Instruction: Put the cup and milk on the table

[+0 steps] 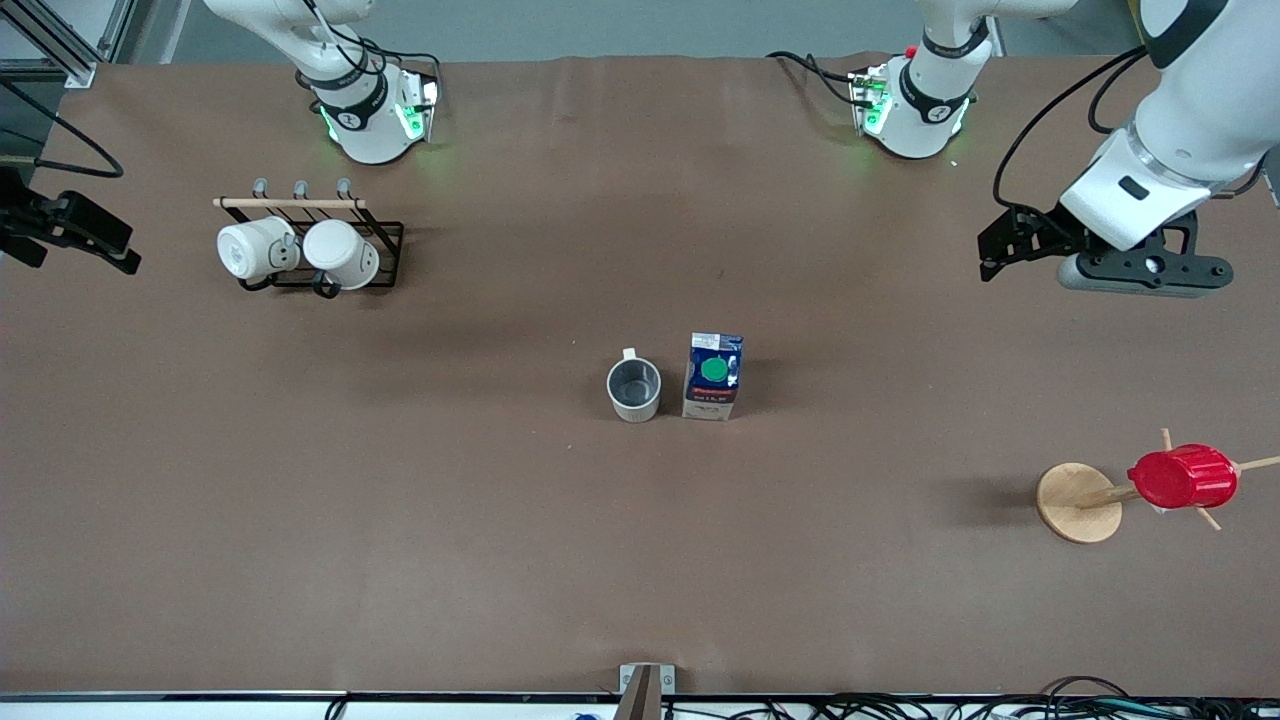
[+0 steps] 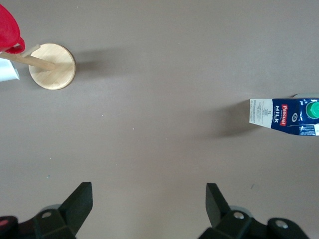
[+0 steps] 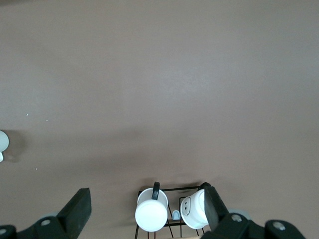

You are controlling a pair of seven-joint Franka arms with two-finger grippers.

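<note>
With the small beige-white mug (image 1: 634,389) and blue milk carton (image 1: 713,376) upright mid-way between the brown table's (image 1: 400,500) edges, placement looks done; left gripper (image 2: 149,209) and right gripper (image 3: 144,214) hang spread, holding nothing, over opposite ends.

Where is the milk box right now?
In the front view the milk stands upright near the middle of the table, right beside the cup, on the cup's side toward the left arm's end.
</note>
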